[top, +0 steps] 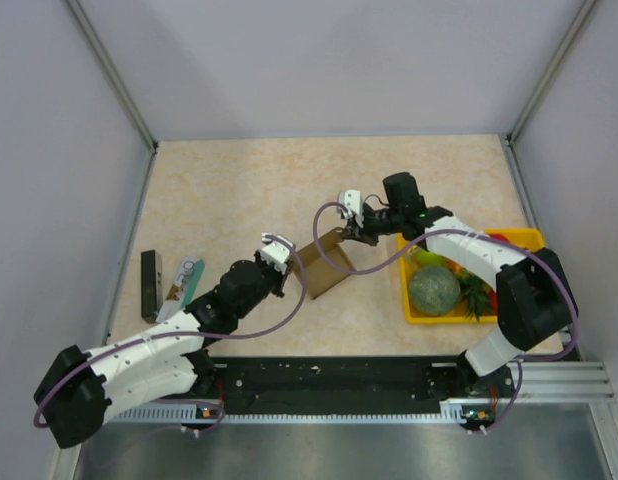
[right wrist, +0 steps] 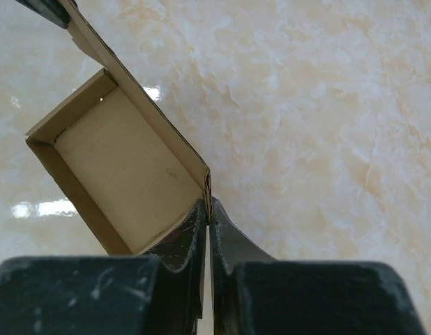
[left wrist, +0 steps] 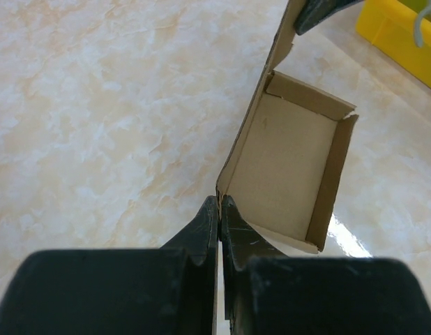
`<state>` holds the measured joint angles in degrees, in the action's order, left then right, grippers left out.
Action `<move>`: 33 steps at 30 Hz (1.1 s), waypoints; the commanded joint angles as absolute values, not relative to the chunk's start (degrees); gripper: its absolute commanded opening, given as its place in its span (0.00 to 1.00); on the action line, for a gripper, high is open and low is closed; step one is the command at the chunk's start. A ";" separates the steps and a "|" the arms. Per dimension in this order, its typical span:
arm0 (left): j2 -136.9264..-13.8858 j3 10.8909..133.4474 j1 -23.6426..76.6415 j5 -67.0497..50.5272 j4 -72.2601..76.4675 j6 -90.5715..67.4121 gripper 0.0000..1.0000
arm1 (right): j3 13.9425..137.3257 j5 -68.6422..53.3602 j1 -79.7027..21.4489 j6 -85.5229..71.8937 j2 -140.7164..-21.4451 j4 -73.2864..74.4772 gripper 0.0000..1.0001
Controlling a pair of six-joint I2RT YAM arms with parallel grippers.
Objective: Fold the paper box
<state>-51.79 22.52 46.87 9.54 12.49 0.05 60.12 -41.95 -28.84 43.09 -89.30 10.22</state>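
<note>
**DESK:** Brown cardboard, is it? Where does it sit, and who has hold of it?

**PHOTOGRAPHER:** A small open-topped brown cardboard box (top: 324, 262) rests on the beige marbled tabletop (top: 239, 180). It is near the middle, between the two arms and to the left of the yellow plastic tray (top: 403, 295). Its floor and three low walls are formed, and one taller wall stands above them. The left gripper (left wrist: 219, 209) is pinched tight on that wall's near end. The right gripper (right wrist: 207, 208) is clamped on the opposite end.

**DESK:** What could go wrong?

**PHOTOGRAPHER:** Both hold one thin sheet. If the arms pull apart or twist against each other, I would expect the board to tear or crease off its score line. If either lets go early, the wall may spring back. The light box could also skid on the glossy top, which throws back lamp glare. A sweep to the right might clip the tray, which holds a round green fruit (top: 434, 290).

**DESK:** And the room?

**PHOTOGRAPHER:** Plain grey panels (top: 319, 60) on three sides, with metal posts at the corners. A teal-and-white packet (top: 189, 275) and a dark flat bar (top: 149, 285) lie by the left edge, well apart from the box.
</note>
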 commanded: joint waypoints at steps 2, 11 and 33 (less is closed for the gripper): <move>-54.83 25.57 47.02 18.62 16.26 -4.74 0.00 | 62.06 -43.43 -31.02 32.45 -89.91 6.60 0.00; -69.16 34.01 47.02 31.10 14.76 -15.11 0.00 | 50.62 -2.28 -46.92 9.08 -86.74 -12.92 0.00; -70.40 26.19 46.93 30.24 25.48 -30.06 0.00 | 55.46 32.87 -60.46 -41.22 -94.39 -0.79 0.00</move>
<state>-71.61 27.75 46.00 33.58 16.93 -25.91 54.52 32.62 -56.64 -30.22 -93.86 -0.14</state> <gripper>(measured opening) 0.021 0.007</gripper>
